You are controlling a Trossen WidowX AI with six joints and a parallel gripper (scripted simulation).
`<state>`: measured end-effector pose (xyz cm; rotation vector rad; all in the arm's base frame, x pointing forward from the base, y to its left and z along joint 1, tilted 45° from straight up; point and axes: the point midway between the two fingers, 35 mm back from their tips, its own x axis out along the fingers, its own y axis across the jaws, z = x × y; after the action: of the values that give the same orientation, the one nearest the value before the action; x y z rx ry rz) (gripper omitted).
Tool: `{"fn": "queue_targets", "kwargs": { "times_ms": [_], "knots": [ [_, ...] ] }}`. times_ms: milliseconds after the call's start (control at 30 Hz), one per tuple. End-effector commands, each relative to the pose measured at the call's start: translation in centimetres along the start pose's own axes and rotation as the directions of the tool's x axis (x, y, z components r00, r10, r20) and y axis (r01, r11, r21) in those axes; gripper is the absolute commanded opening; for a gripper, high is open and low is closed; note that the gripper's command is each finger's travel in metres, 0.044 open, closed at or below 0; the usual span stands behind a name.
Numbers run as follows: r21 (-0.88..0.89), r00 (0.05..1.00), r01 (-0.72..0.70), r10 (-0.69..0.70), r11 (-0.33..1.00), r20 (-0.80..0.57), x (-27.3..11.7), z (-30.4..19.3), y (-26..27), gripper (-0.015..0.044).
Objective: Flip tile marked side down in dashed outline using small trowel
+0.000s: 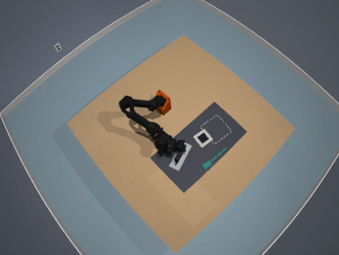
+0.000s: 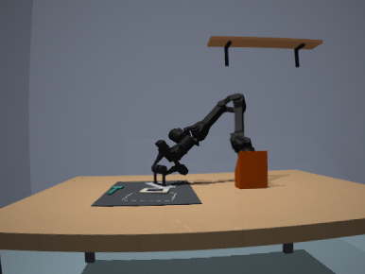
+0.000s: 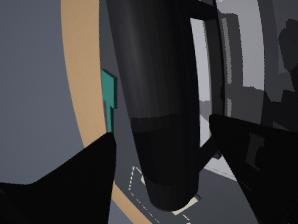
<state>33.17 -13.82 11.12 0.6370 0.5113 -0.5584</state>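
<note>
Looking from above, I see the marked tile (image 1: 203, 138) (image 2: 155, 190) (image 3: 187, 205) face up on the mat (image 1: 184, 180) (image 2: 189, 198), beside the dashed outline. From outside, the gripper (image 2: 171, 158) (image 3: 162, 129) leans near the black-handled trowel (image 2: 159, 168) (image 3: 155, 100) (image 1: 176, 165); up close, its fingers look partly open, apparently holding nothing.

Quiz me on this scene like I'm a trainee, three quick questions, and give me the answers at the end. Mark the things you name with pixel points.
1. True or false: the teal tool (image 1: 213, 159) (image 2: 114, 190) (image 3: 109, 90) lies on the mat (image 1: 183, 178) (image 2: 186, 195) (image 3: 124, 135), outside the dashed outline (image 1: 231, 130) (image 2: 174, 196) (image 3: 131, 178).

2. What colour is the block (image 1: 164, 105) (image 2: 252, 170) at the arm's foot?
A. green
B. orange
C. white

3. Fill in: the square tile (image 1: 203, 138) (image 2: 154, 190) (image 3: 187, 206) has a pale border around a ____ centre.

Key: 1 true; 2 B; 3 dark
</note>
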Motion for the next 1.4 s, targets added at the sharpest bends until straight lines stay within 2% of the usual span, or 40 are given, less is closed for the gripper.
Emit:
{"fn": "queue_targets", "kwargs": {
  "times_ms": [0,333,533,1233,1367],
  "knots": [
    [0.004,1.000,0.003,-0.003,1.000,-0.008,0.9,-0.2,-0.1,0.0300],
    [0.003,1.000,0.003,-0.003,1.000,-0.008,2.3,-0.3,-0.2,0.0300],
    [0.003,1.000,0.003,-0.003,1.000,-0.008,2.3,-0.3,-0.2,0.0142],
    [0.003,1.000,0.003,-0.003,1.000,-0.008,2.3,-0.3,-0.2,0.0003],
    [0.004,1.000,0.003,-0.003,1.000,-0.008,1.2,-0.2,1.3,0.0000]
  ]
}}
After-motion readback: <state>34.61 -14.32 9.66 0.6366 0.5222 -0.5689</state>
